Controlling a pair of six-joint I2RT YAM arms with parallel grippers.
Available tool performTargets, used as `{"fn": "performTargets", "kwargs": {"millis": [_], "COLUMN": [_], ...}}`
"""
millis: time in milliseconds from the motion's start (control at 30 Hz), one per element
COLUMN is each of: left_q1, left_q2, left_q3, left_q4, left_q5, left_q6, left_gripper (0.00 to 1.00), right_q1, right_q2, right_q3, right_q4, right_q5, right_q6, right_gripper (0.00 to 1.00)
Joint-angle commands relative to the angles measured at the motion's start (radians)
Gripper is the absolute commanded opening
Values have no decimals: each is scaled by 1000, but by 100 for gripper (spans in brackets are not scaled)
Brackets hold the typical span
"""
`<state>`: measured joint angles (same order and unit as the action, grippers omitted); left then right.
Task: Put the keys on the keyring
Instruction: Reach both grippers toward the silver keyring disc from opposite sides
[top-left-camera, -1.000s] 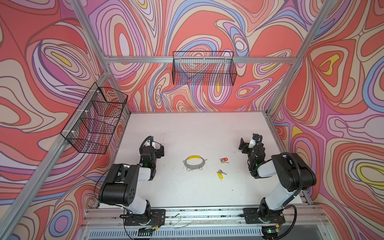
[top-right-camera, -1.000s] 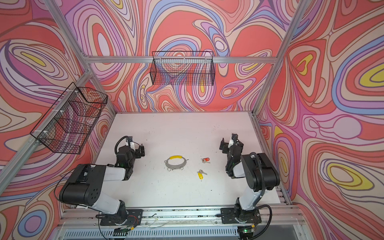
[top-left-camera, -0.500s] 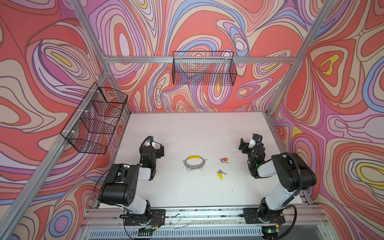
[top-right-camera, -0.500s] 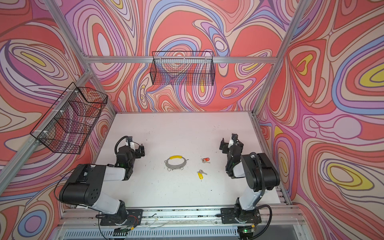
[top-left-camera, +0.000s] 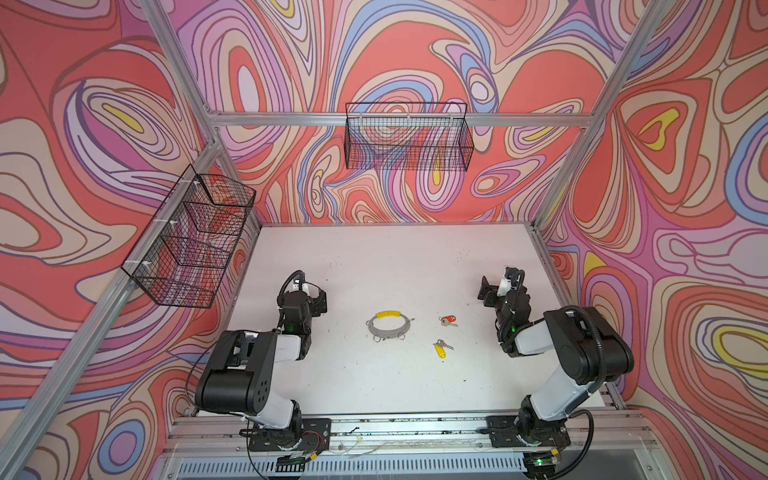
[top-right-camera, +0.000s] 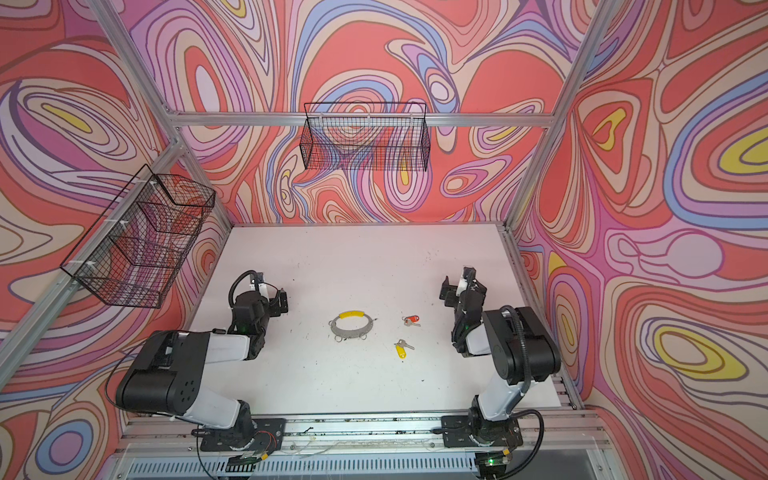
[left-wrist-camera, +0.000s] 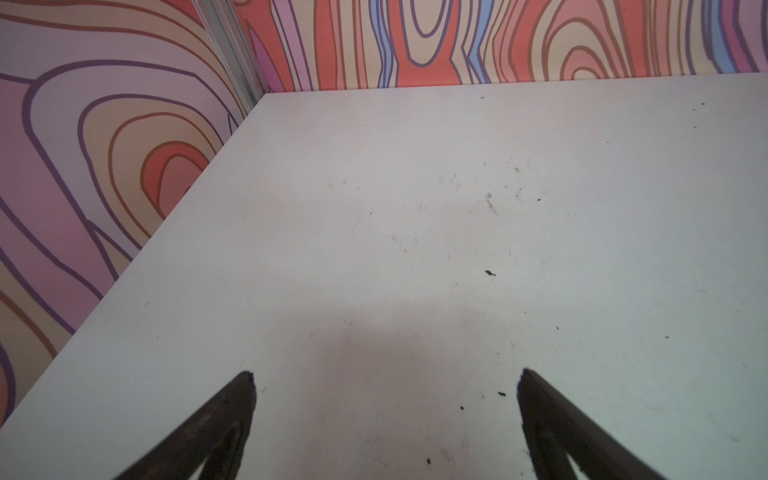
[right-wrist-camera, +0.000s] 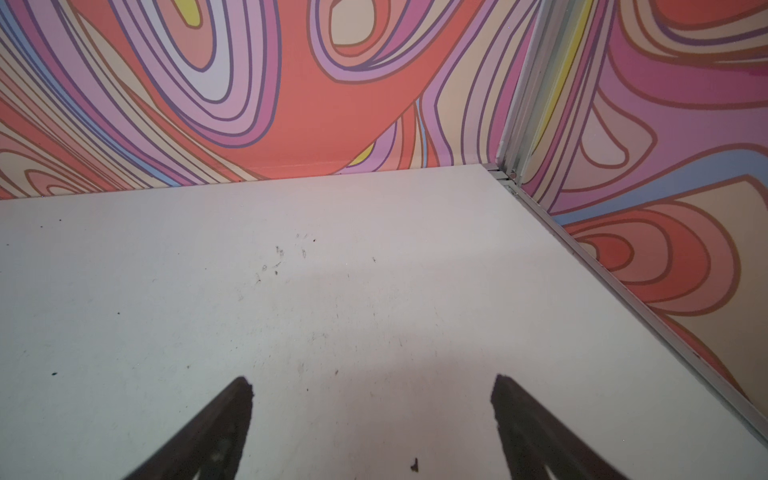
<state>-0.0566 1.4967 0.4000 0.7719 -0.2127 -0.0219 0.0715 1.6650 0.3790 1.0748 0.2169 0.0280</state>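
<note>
The keyring, a flat grey ring with a yellow arc at its far side and small wire rings on its rim, lies flat mid-table. Right of it lie the keys: one with a red tag, one with a yellow tag nearer the front. My left gripper rests at the table's left, open and empty. My right gripper rests at the right, open and empty. Neither wrist view shows the keys or the keyring.
The white table is boxed in by patterned walls and aluminium posts. A black wire basket hangs on the back wall and a tiered wire basket on the left wall. An aluminium rail runs along the front edge.
</note>
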Motion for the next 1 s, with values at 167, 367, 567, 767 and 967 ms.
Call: {"fn": "performTargets", "kwargs": {"millis": [167,367,567,767,967], "left_q1": [-18,-81,-109,-170,-212], "left_q2": [-211,-260,-180,-30,60], "left_q3": [357,565,677,641,580], "left_q4": [-785,-1272,-1457,-1350,-1222], "left_q5": [30,127,462,711,724], "left_q6": [-185,-330,-400,-466,-509], "left_gripper": [100,87,72,63,62], "right_q1": [0,98,349,486,501], "right_q2": [-339,-352,-232,-97,16], "right_q3": [310,523,663,709,699], "right_q4": [-764,-1155,-1450,-1505,-1435], "right_q5": [-59,-261,-348,-449,-534], "right_q6": [109,264,373,530,596], "right_gripper": [90,83,75,71,71]}}
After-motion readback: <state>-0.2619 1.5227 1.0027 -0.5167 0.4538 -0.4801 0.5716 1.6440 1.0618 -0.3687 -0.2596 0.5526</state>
